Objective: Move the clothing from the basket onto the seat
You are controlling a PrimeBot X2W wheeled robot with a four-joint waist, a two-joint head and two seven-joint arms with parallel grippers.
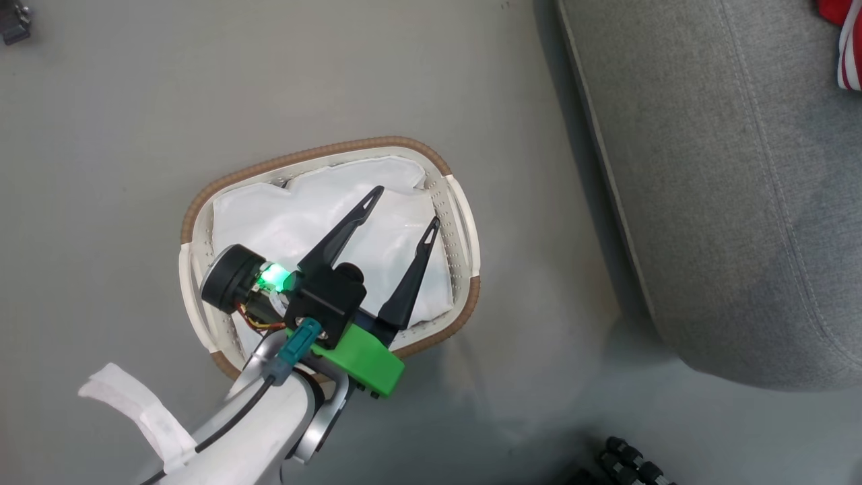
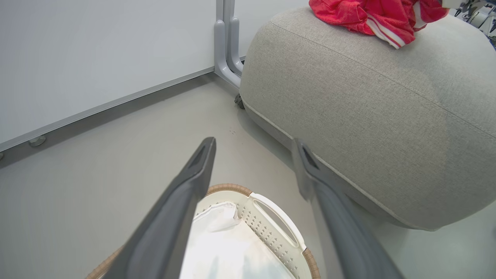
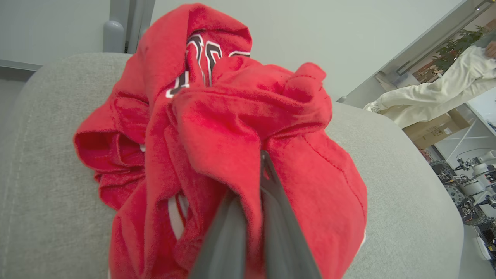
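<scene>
Bunched red clothing [image 3: 217, 128] sits just ahead of the right gripper [image 3: 254, 193], whose jaws are closed tight on a fold of it, the 2 dark fingers nearly meeting through the fabric. The heap rests on top of the seat [image 3: 38, 162], with dark lettering near its peak and a white stripe lower down. From the left wrist view the clothing [image 2: 368, 15] lies well in from the rounded front edge of the seat [image 2: 368, 116]. The head view catches a red and white edge of the clothing [image 1: 850, 60] at the far end of the seat [image 1: 727, 168].

The step in hand looks like the release. It would go best if the jaws open wide first and then draw back along their own line, so no fold catches on a fingertip and drags toward the edge.

Near the seat, on the floor [image 1: 135, 101], stands the basket [image 1: 323, 151]. A plain white sheet [image 1: 269, 215] lies across its bottom. The left gripper [image 1: 405, 205] hovers over it, jaws spread wide and holding nothing. Its arm covers part of the inside, so whether a jersey lies beneath cannot be told.
</scene>
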